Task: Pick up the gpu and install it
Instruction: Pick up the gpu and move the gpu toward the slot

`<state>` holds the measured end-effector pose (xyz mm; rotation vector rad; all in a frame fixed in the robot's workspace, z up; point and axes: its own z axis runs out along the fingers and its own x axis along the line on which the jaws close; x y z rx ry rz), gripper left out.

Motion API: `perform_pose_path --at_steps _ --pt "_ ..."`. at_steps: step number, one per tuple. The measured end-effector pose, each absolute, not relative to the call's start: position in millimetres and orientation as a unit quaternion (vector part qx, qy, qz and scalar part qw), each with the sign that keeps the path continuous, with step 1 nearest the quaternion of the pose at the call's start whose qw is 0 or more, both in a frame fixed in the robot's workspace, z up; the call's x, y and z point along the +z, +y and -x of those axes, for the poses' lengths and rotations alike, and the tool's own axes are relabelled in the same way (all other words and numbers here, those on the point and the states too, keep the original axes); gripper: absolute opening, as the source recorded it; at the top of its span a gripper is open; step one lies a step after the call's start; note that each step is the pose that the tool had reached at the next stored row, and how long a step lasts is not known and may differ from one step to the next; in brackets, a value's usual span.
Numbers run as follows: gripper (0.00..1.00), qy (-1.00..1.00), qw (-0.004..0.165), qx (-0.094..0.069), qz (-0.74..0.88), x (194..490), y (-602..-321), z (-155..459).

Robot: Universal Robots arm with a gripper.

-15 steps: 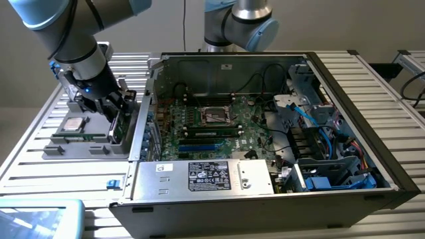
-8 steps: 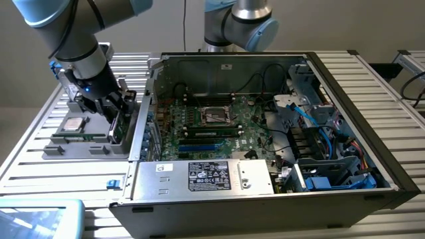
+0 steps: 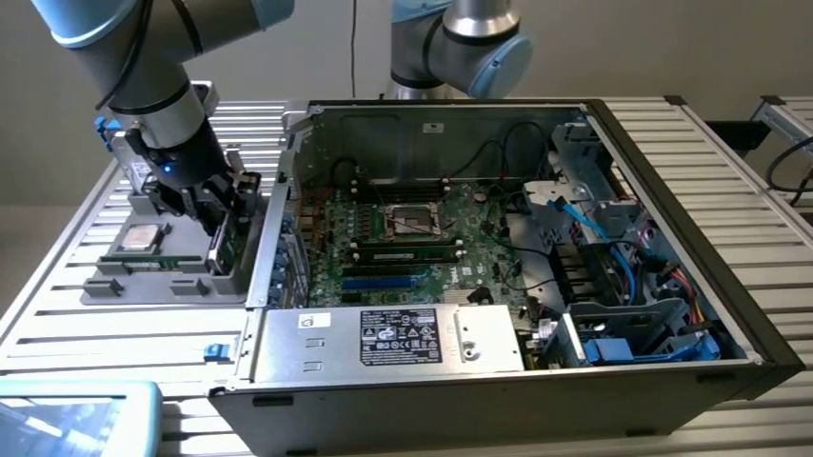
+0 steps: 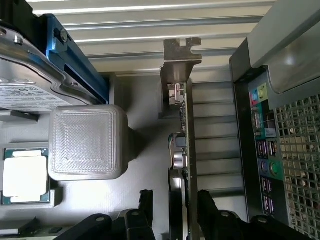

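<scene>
No legible txt: PSU label [image 3: 399, 337] and hard-drive label [image 4: 20, 97] both carry print too small to read.

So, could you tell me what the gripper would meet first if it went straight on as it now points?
Probably the gpu: it stands on edge in the grey tray, lined up with the gap of the open gripper. Depth is unclear.

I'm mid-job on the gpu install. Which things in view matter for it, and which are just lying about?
For the job:
- gpu, standing on edge
- gripper, open, a finger on either side of the card
- computer case, lid off

Lying about:
- processor
- hard drive
- grey block
</scene>
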<state>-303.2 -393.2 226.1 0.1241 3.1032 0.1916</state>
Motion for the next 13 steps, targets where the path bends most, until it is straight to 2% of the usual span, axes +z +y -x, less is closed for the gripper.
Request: perform_pose_path --at_steps 5,6,8,9,10,13 --pt "0.49 0.997 0.015 0.061 -0.04 226.1 -392.6 302.2" --pt "0.47 0.997 0.015 0.061 -0.04 226.1 -392.5 301.8" --pt "0.35 0.997 0.015 0.06 -0.04 226.0 -392.5 301.5" --pt "0.35 0.997 0.015 0.06 -0.04 226.1 -392.5 301.5" --pt "0.29 0.997 0.015 0.06 -0.04 226.1 -392.5 301.5" --pt "0.28 0.997 0.015 0.06 -0.04 226.0 -392.5 301.4"
